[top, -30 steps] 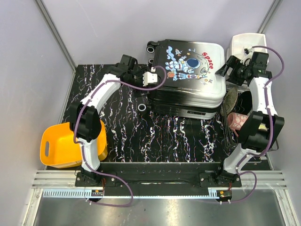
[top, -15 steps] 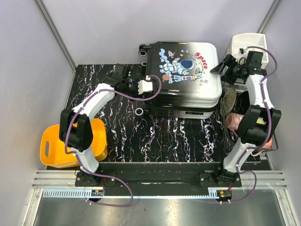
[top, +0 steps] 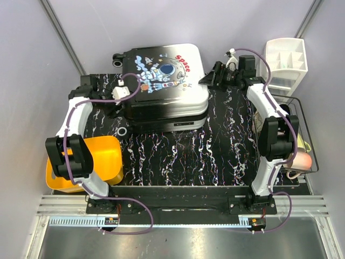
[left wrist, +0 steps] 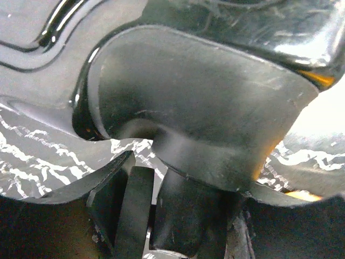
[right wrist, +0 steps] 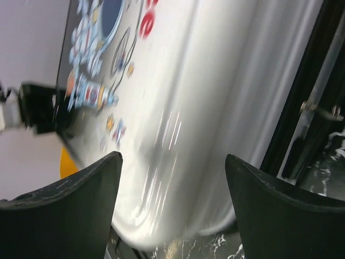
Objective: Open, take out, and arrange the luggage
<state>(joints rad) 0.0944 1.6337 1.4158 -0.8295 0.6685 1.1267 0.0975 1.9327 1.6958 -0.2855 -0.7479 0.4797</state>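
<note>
Glossy rounded hard-shell luggage (top: 161,89) lies flat on black marbled table (top: 215,156)

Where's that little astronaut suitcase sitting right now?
From above, the suitcase lies flat at the back of the table, left of centre, beyond the yellow tub and left of the white organizer.

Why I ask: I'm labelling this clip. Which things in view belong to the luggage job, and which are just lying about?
Belongs to the job:
- suitcase

Just lying about:
- yellow bin
- white organizer
- wire basket
</note>
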